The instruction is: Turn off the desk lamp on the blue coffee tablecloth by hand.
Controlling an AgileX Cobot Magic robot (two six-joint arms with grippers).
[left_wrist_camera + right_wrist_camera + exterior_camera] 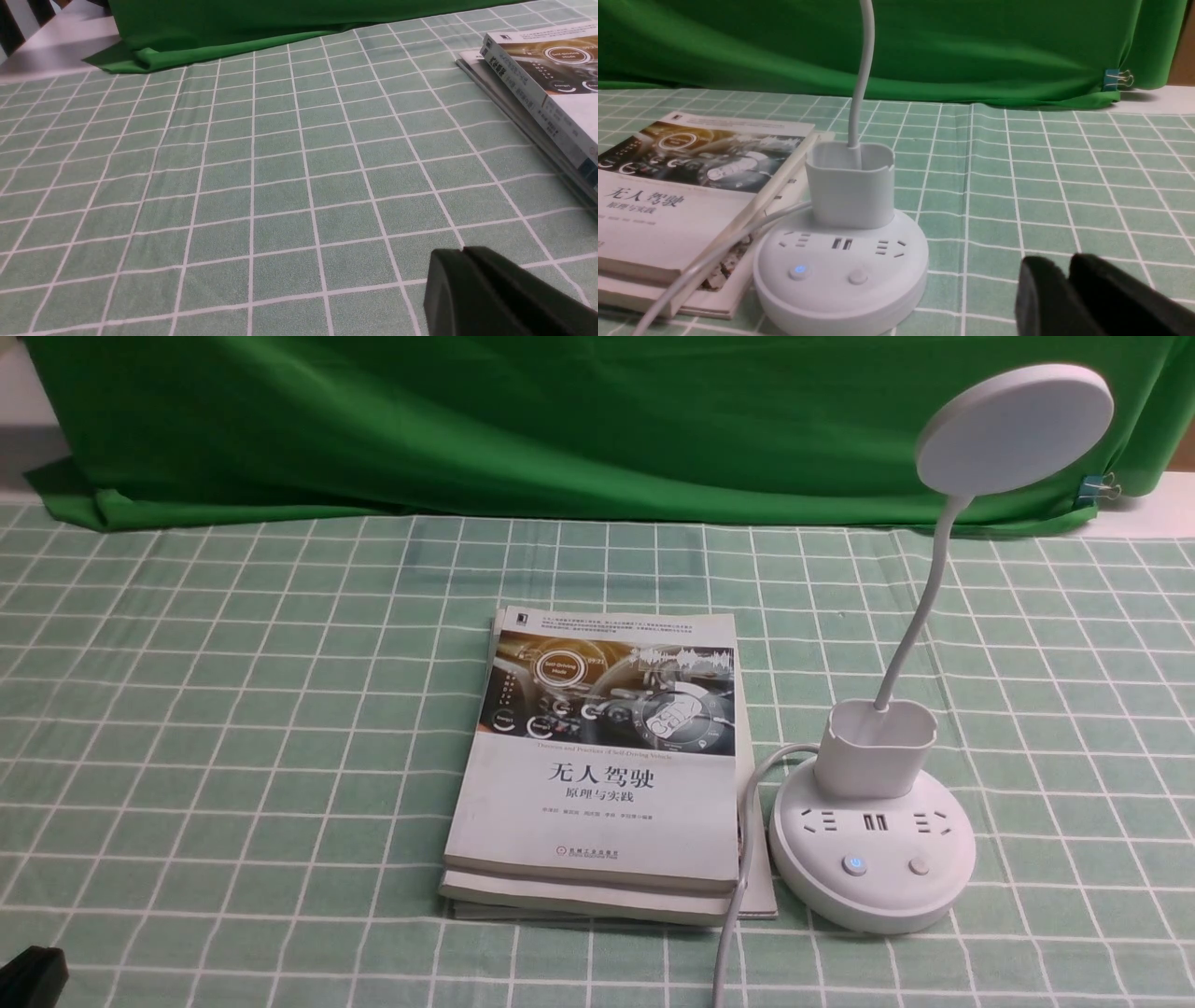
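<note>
The white desk lamp (872, 831), with its flat round disc head, thin bendy neck, cup-shaped holder and round socketed base, stands on the right part of the pale green tablecloth with a white grid of thin lines (233, 709), its base just right of a stack of white paperback books (597, 765). Of the two round buttons on the near edge of the base, the left one (800, 269) shows a small blue glow and the right one (858, 277) is plain white. A white cable (742, 868) runs from the base's left side toward the near edge, crossing the books' right corner. A plain dark green cloth (560, 420) hangs along the far side. The right gripper (1066, 275) sits well above the tablecloth, near and to the right of the base, touching nothing; its black fingers look nearly together, though a narrow gap seems to show. The left gripper (463, 251) hovers over bare cloth left of the books, its jaws pressed together and empty.
</note>
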